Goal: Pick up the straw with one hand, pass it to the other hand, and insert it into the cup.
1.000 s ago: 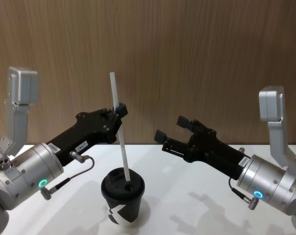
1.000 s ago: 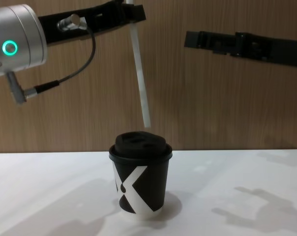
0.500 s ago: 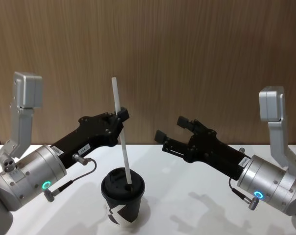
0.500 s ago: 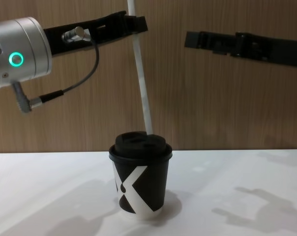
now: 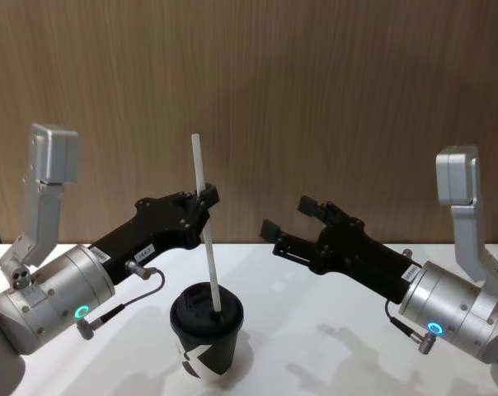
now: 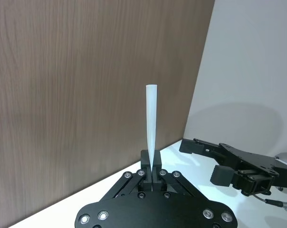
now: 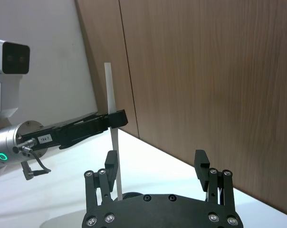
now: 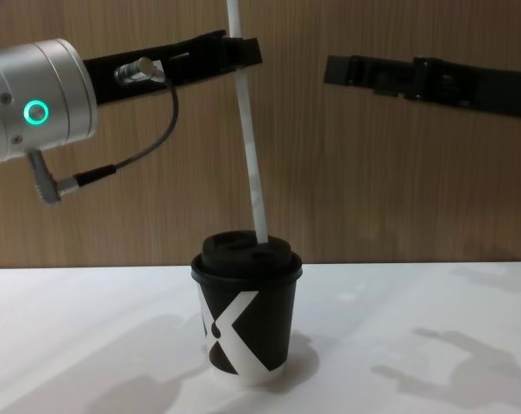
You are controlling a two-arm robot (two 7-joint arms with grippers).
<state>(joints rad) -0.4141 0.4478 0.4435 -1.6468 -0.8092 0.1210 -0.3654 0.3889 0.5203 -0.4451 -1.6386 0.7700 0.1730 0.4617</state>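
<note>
Left gripper (image 5: 204, 198) lowered straw (image 5: 206, 239), seemingly entering cup (image 5: 206, 328).

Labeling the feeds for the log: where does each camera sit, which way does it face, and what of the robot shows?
Head: high, looking forward and down at the cup; both arms show, left claw shut on the straw, right claw open.
Chest: low, looking across the table; cup side-on, both arms overhead.
Left wrist: on the left arm, looking along its claw up the straw, right claw beyond.
Right wrist: on the right arm, over its open fingers toward the left arm.
Shared: all four views show the straw.
</note>
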